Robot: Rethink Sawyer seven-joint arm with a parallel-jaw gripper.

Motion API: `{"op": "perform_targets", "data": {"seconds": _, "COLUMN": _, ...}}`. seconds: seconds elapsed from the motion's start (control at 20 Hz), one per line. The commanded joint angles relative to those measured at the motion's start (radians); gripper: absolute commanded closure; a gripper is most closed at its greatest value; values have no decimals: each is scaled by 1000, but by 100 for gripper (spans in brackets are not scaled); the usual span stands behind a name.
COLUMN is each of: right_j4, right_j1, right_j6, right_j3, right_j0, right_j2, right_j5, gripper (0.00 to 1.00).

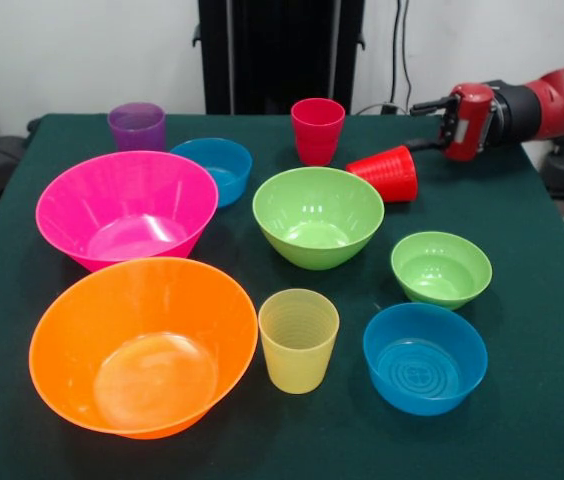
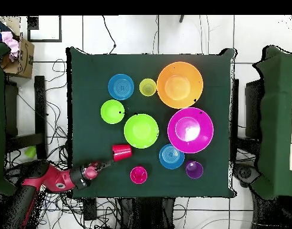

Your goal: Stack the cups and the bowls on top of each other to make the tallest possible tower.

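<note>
Toward the far right of the counter (image 1: 522,440) a bright red cup (image 1: 386,172) lies on its side, its base turned to the medium green bowl (image 1: 318,216). No tower stands yet; every piece sits alone. Just beside the cup's mouth is the claw (image 1: 424,124), low over the cloth, and it is open.

I judge the main risk to be this lying cup: a push from the claw could roll it against the green bowl or the upright pinkish-red cup (image 1: 318,130) close on its left.

Farther left stand one blue bowl (image 1: 217,168), the purple cup (image 1: 137,126) and the hot pink bowl (image 1: 126,206). Near the front are the orange bowl (image 1: 142,344), the yellow cup (image 1: 298,338), another blue bowl (image 1: 425,357) and the small green bowl (image 1: 441,268).

Gaps between pieces in the middle are narrow. Open cloth remains on the right strip and along the near edge. The purple cup and the pinkish-red cup stand near the far edge.
</note>
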Motion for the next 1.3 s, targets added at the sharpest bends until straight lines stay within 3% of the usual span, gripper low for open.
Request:
{"op": "perform_targets", "data": {"seconds": 0.05, "right_j4": 27, "right_j1": -7, "right_j6": 237, "right_j3": -75, "right_j0": 2, "right_j2": 51, "right_j5": -37, "gripper": 0}}
{"op": "perform_targets", "data": {"seconds": 0.45, "right_j4": 27, "right_j1": 21, "right_j6": 302, "right_j3": -74, "right_j0": 19, "right_j2": 12, "right_j5": -57, "gripper": 0}}
{"op": "perform_targets", "data": {"seconds": 0.8, "right_j4": -11, "right_j1": 49, "right_j6": 357, "right_j3": -50, "right_j0": 62, "right_j2": -17, "right_j5": -164, "gripper": 0}}
{"op": "perform_targets", "data": {"seconds": 1.05, "right_j4": -12, "right_j1": 80, "right_j6": 389, "right_j3": -66, "right_j0": 69, "right_j2": -37, "right_j5": -174, "gripper": 0}}
{"op": "perform_targets", "data": {"seconds": 1.3, "right_j4": -3, "right_j1": 64, "right_j6": 301, "right_j3": -67, "right_j0": 52, "right_j2": 0, "right_j5": -173, "gripper": 0}}
